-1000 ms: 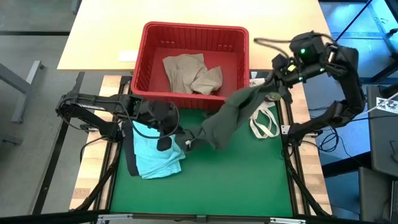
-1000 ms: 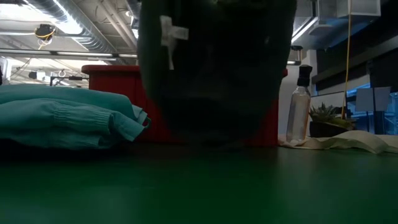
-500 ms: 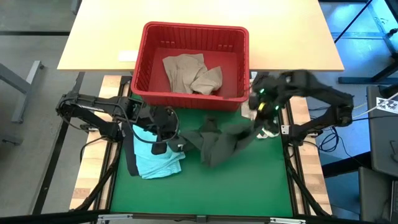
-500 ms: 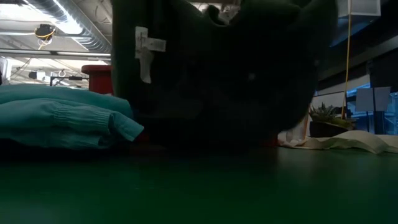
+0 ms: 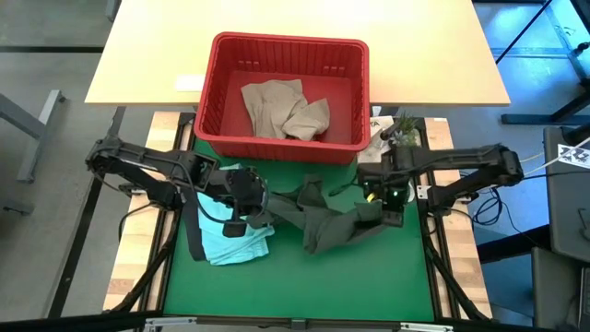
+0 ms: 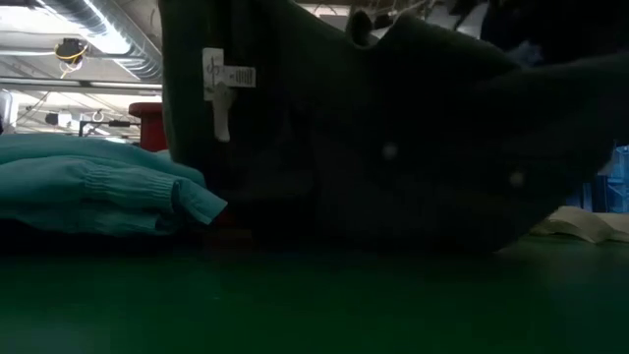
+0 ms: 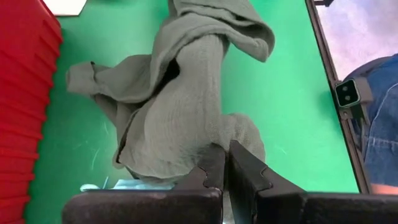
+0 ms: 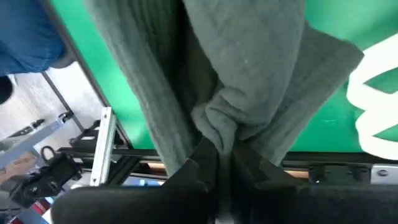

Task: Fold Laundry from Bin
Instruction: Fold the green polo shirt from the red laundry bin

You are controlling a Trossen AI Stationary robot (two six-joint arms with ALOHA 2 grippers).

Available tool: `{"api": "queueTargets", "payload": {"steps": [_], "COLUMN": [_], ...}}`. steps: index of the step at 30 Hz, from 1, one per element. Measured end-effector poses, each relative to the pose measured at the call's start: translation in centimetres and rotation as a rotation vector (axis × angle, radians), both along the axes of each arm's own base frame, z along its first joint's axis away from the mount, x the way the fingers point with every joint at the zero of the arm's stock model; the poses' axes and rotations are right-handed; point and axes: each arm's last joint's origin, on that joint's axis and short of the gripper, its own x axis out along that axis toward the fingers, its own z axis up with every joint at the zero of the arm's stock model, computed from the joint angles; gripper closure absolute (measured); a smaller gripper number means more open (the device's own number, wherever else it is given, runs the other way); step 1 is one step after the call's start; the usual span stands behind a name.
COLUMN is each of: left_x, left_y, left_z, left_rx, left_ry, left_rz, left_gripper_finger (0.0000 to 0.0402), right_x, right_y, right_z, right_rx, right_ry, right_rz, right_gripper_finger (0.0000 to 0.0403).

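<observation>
Green mat, frame centre: both grippers clamp the unfolded olive garment; teal one folded left, beige still binned.

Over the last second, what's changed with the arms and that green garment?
The right gripper swung from high beside the bin down toward the green mat, carrying its end of the dark olive garment, which now lies stretched low between both grippers. The left gripper kept its grip and barely shifted. The teal garment and the beige garment in the bin stayed put.
</observation>
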Motion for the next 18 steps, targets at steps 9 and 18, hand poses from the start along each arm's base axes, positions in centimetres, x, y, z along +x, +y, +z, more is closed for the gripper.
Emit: {"api": "queueTargets", "payload": {"steps": [9, 18], "left_x": [0.2, 0.2], "left_y": [0.0, 0.0], "left_z": [-0.3, -0.2], "left_rx": [0.002, 0.004], "left_ry": [0.011, 0.011], "left_rz": [0.000, 0.002], "left_gripper_finger": [0.0401, 0.0401], "right_x": [0.0, 0.1], "right_y": [1.2, 1.2], "right_z": [-3.4, -3.7], "right_rx": [0.025, 0.023], "right_ry": [0.040, 0.032], "right_rz": [0.018, 0.010], "right_gripper_finger": [0.0327, 0.0198]}}
